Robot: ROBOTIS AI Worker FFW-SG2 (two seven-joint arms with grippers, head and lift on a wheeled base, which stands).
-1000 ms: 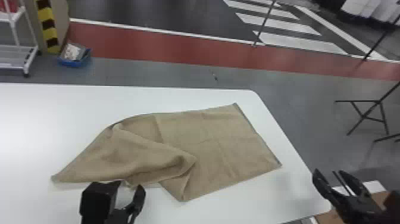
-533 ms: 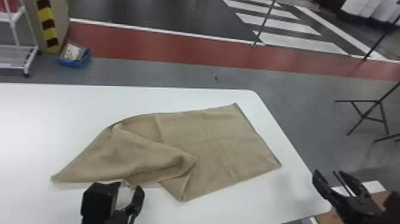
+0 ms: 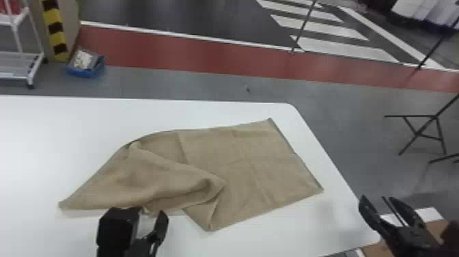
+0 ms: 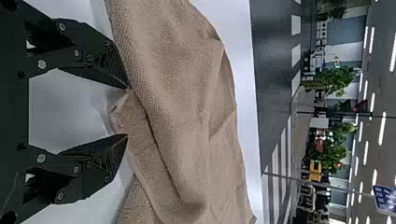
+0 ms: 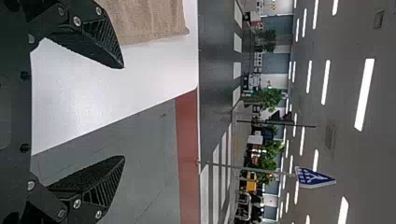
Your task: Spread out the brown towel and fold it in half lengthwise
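Left fingers [image 3: 161, 224] have shifted slightly; blue bin [image 3: 82, 72] holds pale items [image 3: 82, 58].

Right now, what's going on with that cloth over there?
A robot is working on the brown towel, which lies partly spread on a white table, its left part rumpled over. The open left gripper is at its near edge, not gripping. The open right gripper is by the table's right edge.

And here's the left gripper [image 3: 147, 212], up from the bottom edge of the head view, black fingers parted and pointing forward! Over at the lower right, the right gripper [image 3: 378, 198] points forward too, its two flat fingers spread even wider than the left's.
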